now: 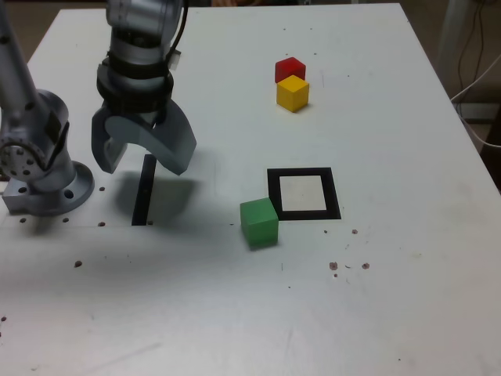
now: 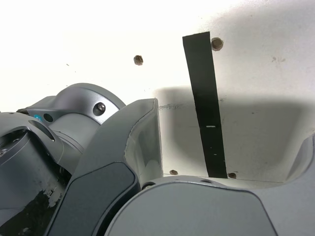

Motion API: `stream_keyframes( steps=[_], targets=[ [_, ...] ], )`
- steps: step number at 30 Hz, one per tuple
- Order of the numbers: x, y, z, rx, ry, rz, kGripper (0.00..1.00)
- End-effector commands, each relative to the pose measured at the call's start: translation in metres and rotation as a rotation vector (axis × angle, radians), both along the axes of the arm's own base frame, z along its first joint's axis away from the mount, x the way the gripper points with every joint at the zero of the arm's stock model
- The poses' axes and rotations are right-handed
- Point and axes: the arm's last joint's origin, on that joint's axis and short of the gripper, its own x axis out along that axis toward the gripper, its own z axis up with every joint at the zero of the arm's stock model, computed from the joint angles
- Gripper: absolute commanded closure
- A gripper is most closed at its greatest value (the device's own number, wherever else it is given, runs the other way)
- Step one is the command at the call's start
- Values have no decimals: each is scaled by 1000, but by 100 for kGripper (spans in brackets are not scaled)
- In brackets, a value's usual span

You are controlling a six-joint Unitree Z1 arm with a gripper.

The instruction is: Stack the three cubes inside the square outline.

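The green cube [image 1: 259,222] rests on the white table just outside the near-left corner of the square outline [image 1: 304,194], touching its black tape. The outline's white centre holds nothing. Far back, the yellow cube [image 1: 293,92] sits against the red cube [image 1: 290,69], which is partly hidden behind it. My gripper [image 1: 143,160] hangs open and empty over the straight tape strip, well toward the exterior view's left of the green cube. The wrist view shows my open gripper [image 2: 231,142], with one finger [image 2: 133,147] in front and no cube.
A straight black tape strip [image 1: 143,190] [image 2: 204,103] lies under the gripper. The arm's grey base [image 1: 43,168] is bolted at the exterior view's left, with screw holes [image 2: 138,60] around it. Small dark specks [image 1: 348,266] dot the table near the outline.
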Motion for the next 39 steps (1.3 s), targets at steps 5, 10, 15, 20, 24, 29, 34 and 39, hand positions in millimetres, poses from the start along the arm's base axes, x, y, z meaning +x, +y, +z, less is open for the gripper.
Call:
stream_keyframes(
  steps=[5,10,15,20,24,29,34,39],
  targets=[
    [4,0,-1,3,-2,9,0],
    [7,1,0,22,-23,15,0],
    [10,3,7,45,-32,30,1],
    [14,7,24,59,-49,46,1],
    [22,9,39,69,-68,48,1],
    [32,15,53,74,-80,53,1],
    [50,26,61,67,-76,57,1],
    [67,40,70,65,-84,58,1]
  ],
)
